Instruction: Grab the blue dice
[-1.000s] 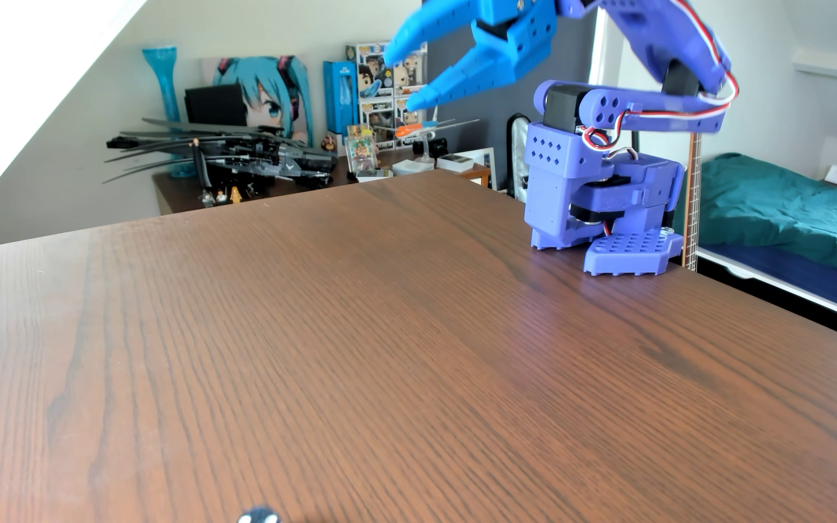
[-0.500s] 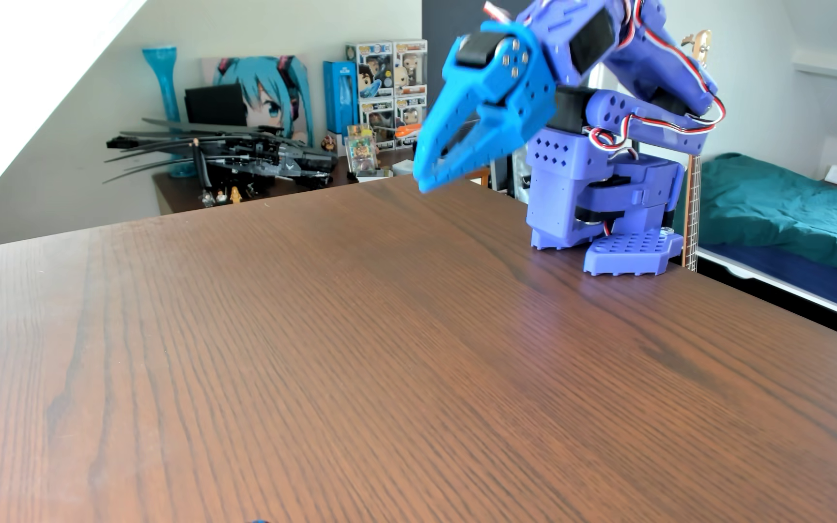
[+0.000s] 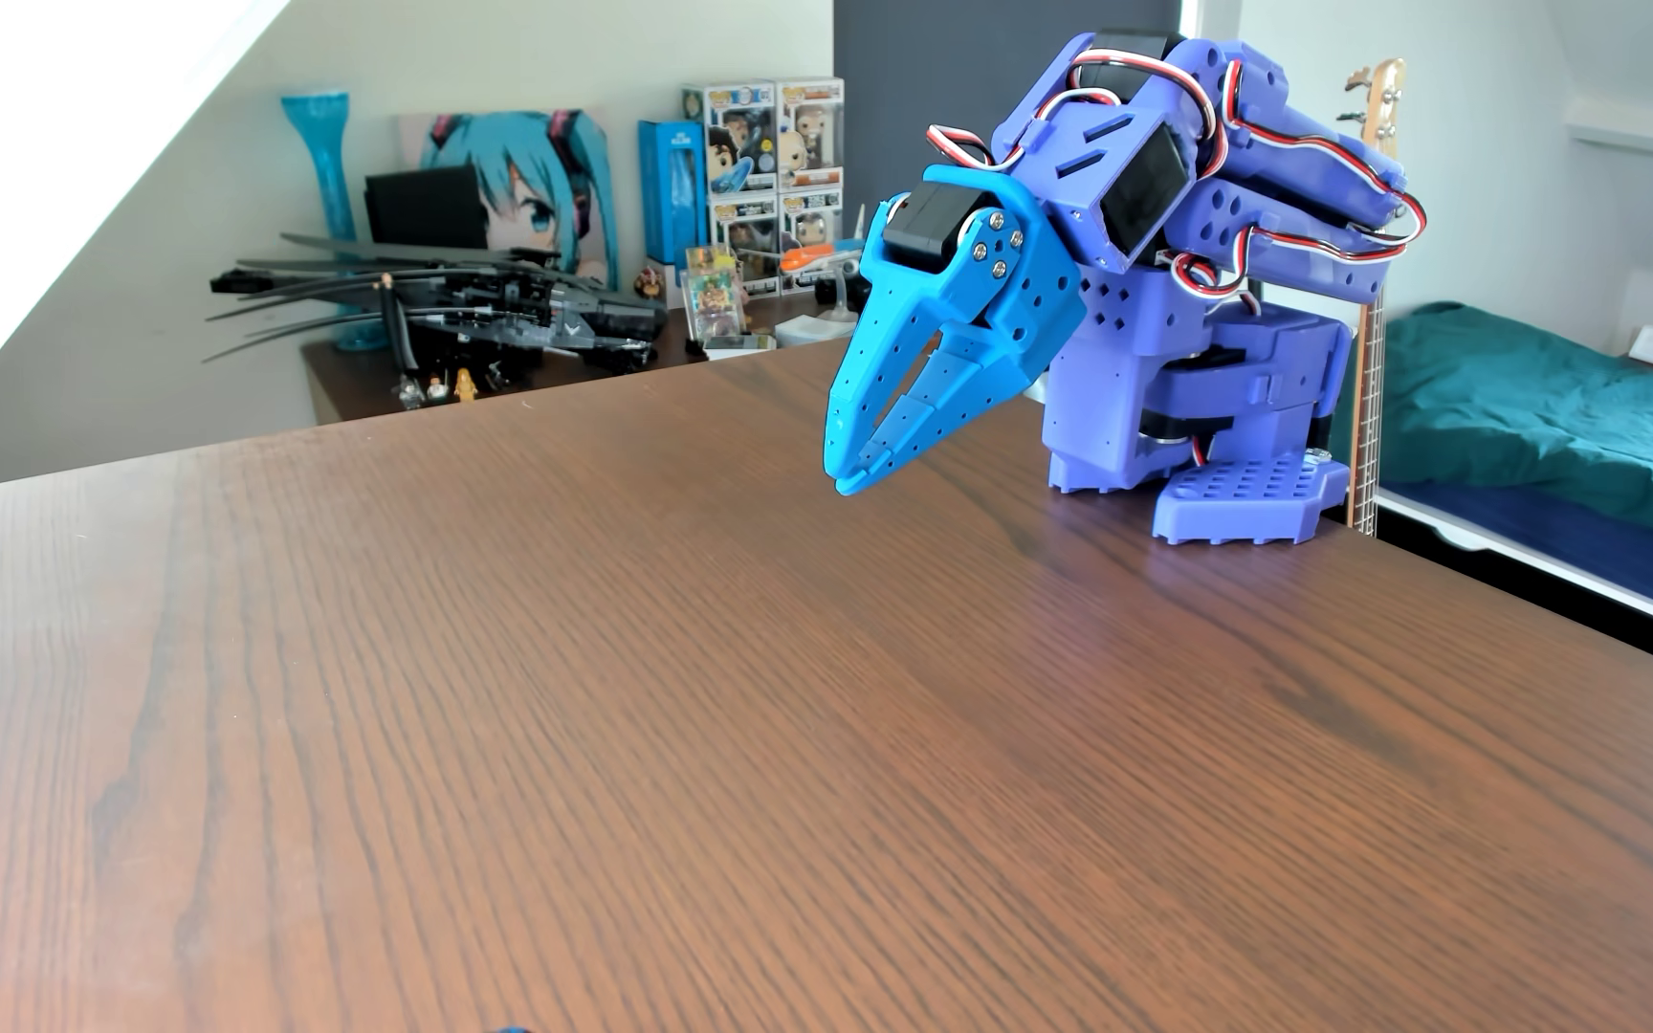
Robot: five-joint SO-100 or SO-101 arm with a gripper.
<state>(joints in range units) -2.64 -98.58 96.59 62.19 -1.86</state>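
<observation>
My gripper [image 3: 843, 471] has bright blue perforated jaws. It hangs a little above the far part of the brown wooden table [image 3: 803, 755], pointing down and to the left. The jaws are closed together at the tips with nothing between them. The purple arm [image 3: 1200, 199] is folded back over its base [image 3: 1245, 497] at the table's far right. A tiny dark blue speck [image 3: 510, 1029] cuts into the bottom edge of the view, far from the gripper. It may be the top of the blue dice, but too little shows to tell.
The table's far edge runs just behind the gripper and its right edge passes by the base. Behind it, a low desk holds a black model helicopter [image 3: 504, 308], boxed figures [image 3: 773, 169] and a blue vase [image 3: 331, 199]. A bed [image 3: 1548, 417] stands at the right.
</observation>
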